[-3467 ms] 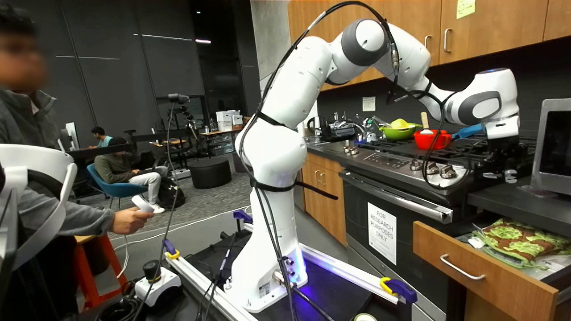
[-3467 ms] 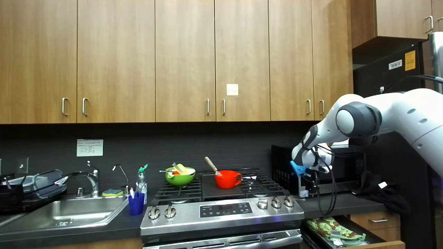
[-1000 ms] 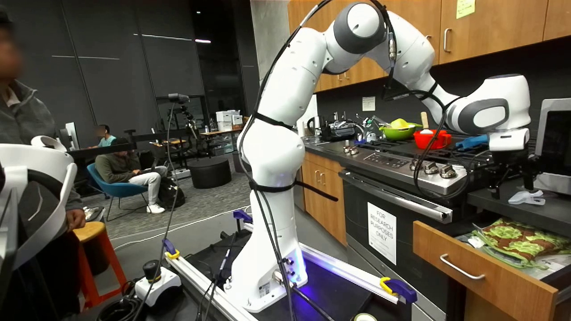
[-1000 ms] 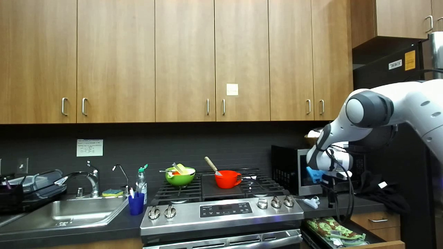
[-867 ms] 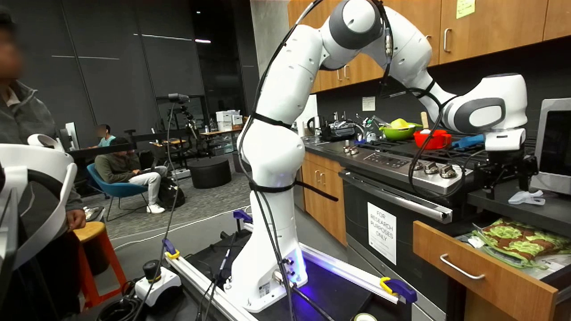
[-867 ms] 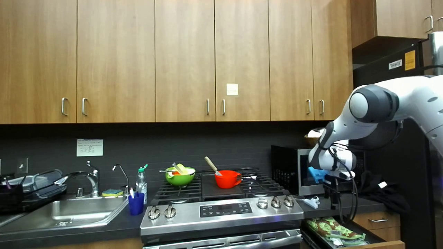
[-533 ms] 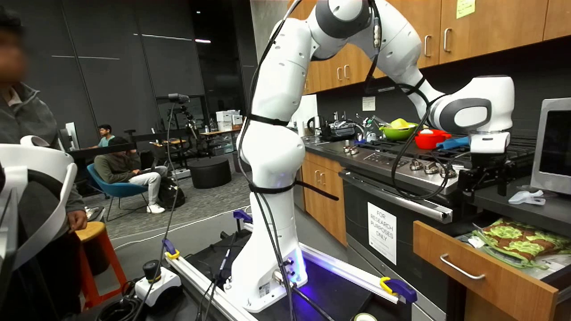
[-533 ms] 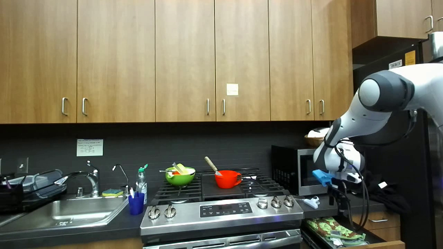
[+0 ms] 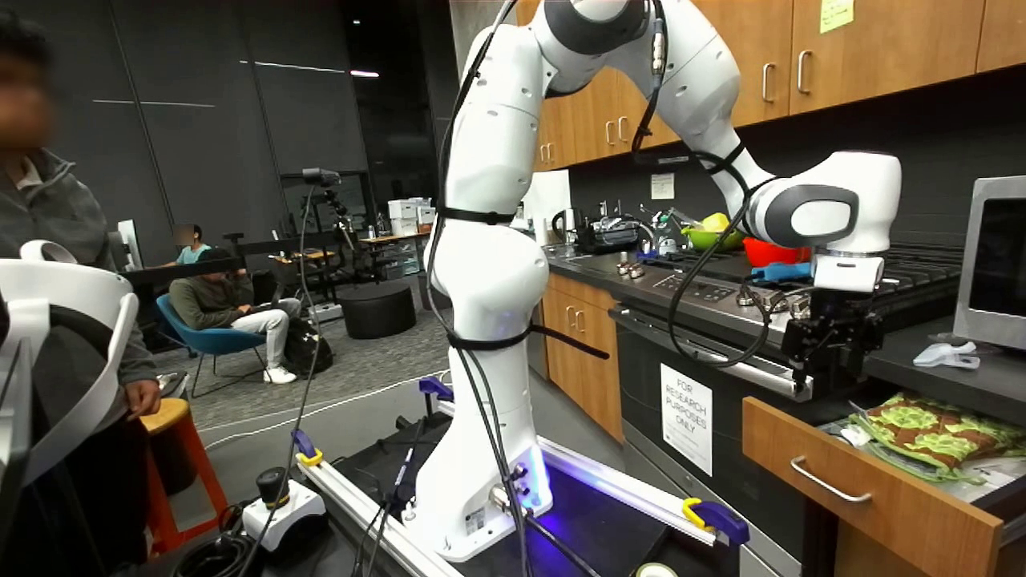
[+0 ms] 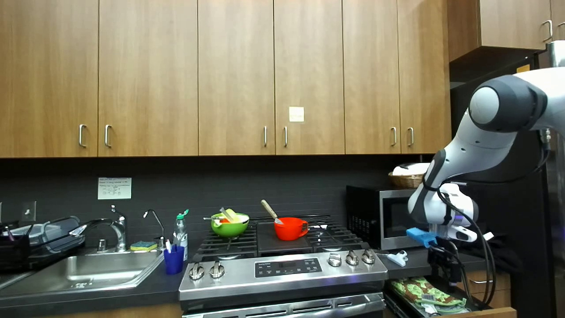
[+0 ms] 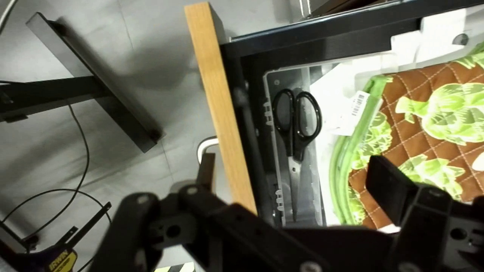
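Note:
My gripper (image 11: 295,173) stands open with nothing between its fingers. It hangs above the front of a pulled-out wooden drawer (image 9: 866,481). In the wrist view, one finger (image 11: 207,170) lines up with the drawer's front handle, the other (image 11: 389,189) with a brown and green quilted pad (image 11: 435,113). Black-handled scissors (image 11: 297,136) lie in a clear tray inside the drawer, seen between the fingers. A whitish clip (image 9: 947,355) rests on the dark counter beside the microwave, apart from the gripper; it also shows in an exterior view, the clip (image 10: 399,258) lying near the stove.
The microwave (image 9: 998,264) stands on the counter behind the drawer. On the stove (image 10: 287,267) are a red cup (image 10: 289,229) with a wooden-handled utensil and a green bowl (image 10: 229,229). A cable (image 9: 681,320) loops down from the arm.
Earliest, the clip was at the gripper's fingers above the counter; by one second ago it lay on the counter. Since then the open gripper has drawn back from it, toward the drawer front.

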Action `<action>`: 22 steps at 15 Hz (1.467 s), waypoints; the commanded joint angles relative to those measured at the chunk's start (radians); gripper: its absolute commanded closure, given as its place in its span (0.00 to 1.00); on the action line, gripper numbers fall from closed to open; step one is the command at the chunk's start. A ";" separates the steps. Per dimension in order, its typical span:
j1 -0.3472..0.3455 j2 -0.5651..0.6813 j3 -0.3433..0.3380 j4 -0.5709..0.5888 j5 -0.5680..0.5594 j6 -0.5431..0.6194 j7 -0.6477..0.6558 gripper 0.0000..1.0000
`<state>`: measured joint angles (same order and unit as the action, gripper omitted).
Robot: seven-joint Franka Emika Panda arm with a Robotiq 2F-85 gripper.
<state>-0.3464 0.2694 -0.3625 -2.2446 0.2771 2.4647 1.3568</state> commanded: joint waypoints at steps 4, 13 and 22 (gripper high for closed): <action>-0.001 -0.111 -0.022 -0.086 -0.021 -0.116 -0.097 0.00; -0.007 -0.128 -0.035 -0.121 -0.054 -0.240 -0.194 0.00; -0.014 -0.081 -0.051 -0.144 -0.101 -0.263 -0.206 0.00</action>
<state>-0.3562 0.1794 -0.4014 -2.3863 0.1999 2.2167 1.1636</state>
